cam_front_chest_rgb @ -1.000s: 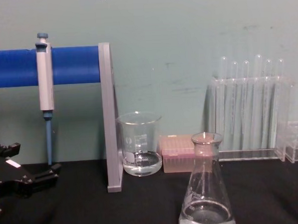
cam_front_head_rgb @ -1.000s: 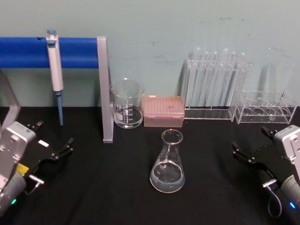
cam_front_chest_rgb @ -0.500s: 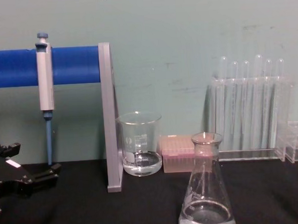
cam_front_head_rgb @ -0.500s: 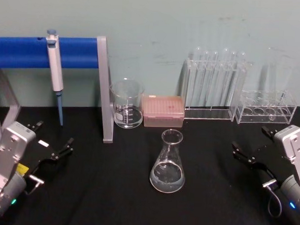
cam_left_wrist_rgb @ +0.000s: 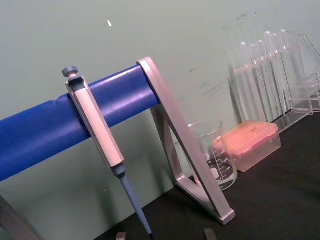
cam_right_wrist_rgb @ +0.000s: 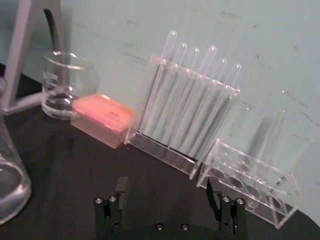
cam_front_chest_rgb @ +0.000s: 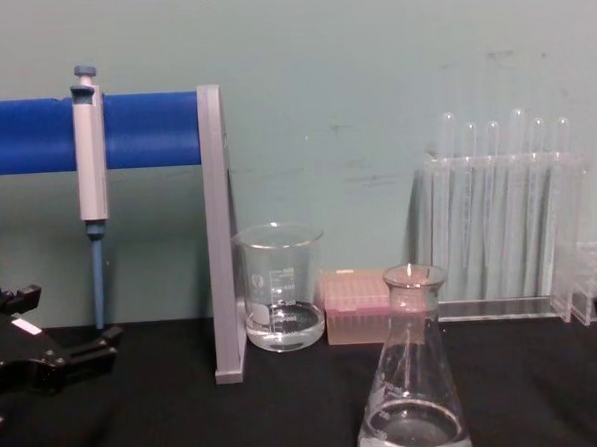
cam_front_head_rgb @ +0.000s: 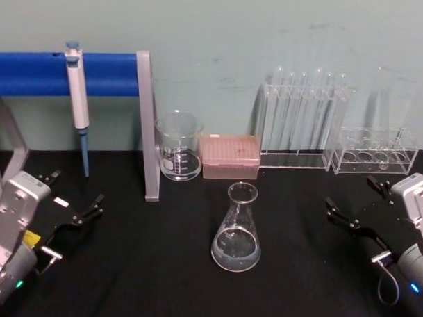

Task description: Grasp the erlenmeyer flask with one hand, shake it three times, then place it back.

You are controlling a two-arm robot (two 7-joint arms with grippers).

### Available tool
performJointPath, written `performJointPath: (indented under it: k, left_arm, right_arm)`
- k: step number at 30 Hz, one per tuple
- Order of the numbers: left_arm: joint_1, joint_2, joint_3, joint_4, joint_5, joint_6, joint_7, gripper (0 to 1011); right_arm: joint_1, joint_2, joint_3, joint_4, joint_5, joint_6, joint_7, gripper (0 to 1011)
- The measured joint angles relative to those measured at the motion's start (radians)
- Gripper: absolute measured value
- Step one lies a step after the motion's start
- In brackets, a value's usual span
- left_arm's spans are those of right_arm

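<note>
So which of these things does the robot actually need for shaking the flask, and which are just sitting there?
Needed:
- erlenmeyer flask, mid-table
- right gripper, jaws open, off to the flask's right

Just lying about:
- left gripper, parked at the table's left
- beaker
- pink tip box
- pipette, hung on the blue bar
- test tube rack
- small rack

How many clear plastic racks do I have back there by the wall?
2. The tall rack holding test tubes stands behind and right of the erlenmeyer flask; the low rack sits just right of it.
</note>
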Motion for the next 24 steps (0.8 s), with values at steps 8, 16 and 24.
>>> performJointPath:
  k: [8,16,24]
  left_arm:
    - [0.0,0.0,0.0,0.0,0.0,0.0,0.0,1000]
    - [0.0,0.0,0.0,0.0,0.0,0.0,0.0,1001]
    - [0.0,0.0,0.0,0.0,0.0,0.0,0.0,1001]
  right_arm:
    - [-0.034,0.005,0.046,-0.076,0.091,0.039,0.088,1000]
    - [-0.066,-0.012,0.089,-0.14,0.179,0.094,0.152,1000]
    - [-0.087,-0.026,0.111,-0.168,0.221,0.127,0.198,1000]
